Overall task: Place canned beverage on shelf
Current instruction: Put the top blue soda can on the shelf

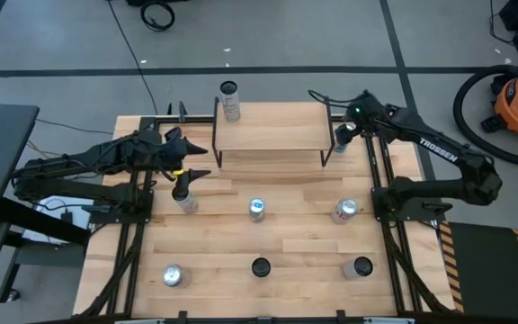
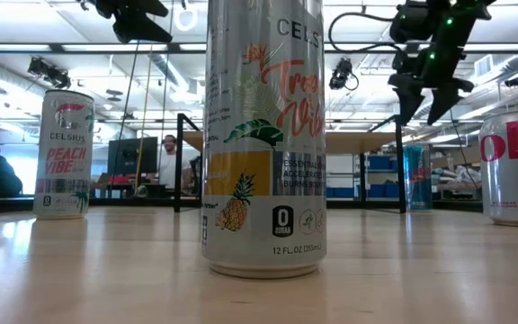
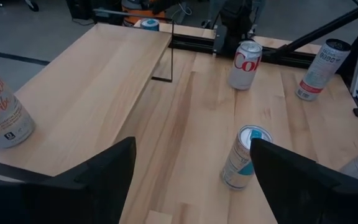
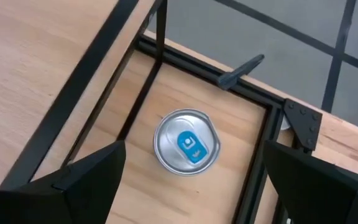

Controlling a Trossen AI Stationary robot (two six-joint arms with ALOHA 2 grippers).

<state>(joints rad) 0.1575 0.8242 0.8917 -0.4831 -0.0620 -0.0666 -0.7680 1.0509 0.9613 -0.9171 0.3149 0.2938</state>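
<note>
While the right gripper [image 1: 342, 135] hangs over the far right corner of the worktop [image 1: 286, 243], its fingers stand spread wide and hold nothing. Directly under it, in the right wrist view, a blue-tabbed can [image 4: 186, 149] stands upright on the worktop, just beside the right legs of the shelf [image 1: 268, 126] and not on its plank. I judge that the fingers are spread like this so they can come down around this can, which looks like the next one to be lifted.

One can, a pale one with a pineapple print [image 1: 230, 101], already stands on the far left corner of the shelf. Placing it at the end leaves the rest of the plank free for more cans, I think.

The left gripper [image 1: 196, 162] is on the left side, near the left end of the shelf, above another can [image 1: 185, 195] on the worktop. Its fingers are also spread and empty; this arm seems to wait.

Other cans stand well apart in rows on the near part of the worktop: a white and teal can [image 3: 244, 155], a Coke can [image 3: 245, 64] to the right, and more in the nearest row. Probably the spacing gives the fingers room around each can.

The task is only at its beginning, since one can is placed and many remain.
</note>
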